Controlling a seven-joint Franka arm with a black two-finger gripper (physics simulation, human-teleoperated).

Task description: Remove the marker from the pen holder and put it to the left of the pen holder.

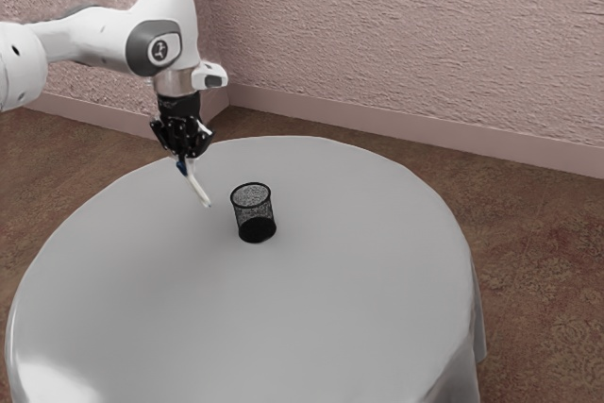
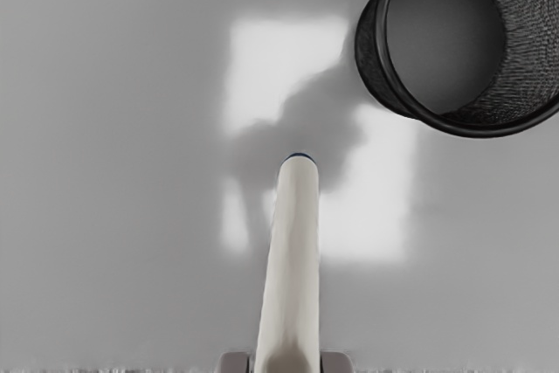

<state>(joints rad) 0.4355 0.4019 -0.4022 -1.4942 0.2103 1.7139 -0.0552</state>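
- Marker (image 1: 198, 190) outside the pen holder (image 1: 254, 214), beside it, pinched between both fingers (image 2: 337, 362) of the gripper (image 1: 186, 157)
- Long axis slanting down, free end nearer the pen holder
- Next, probably: lower to the pen holder's left, free end clear of it

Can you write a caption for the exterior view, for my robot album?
The end effector holds a white marker, tilted, beside the black mesh pen holder.

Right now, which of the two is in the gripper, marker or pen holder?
The marker, white and tilted, is in the gripper; the black mesh pen holder stands upright on the table.
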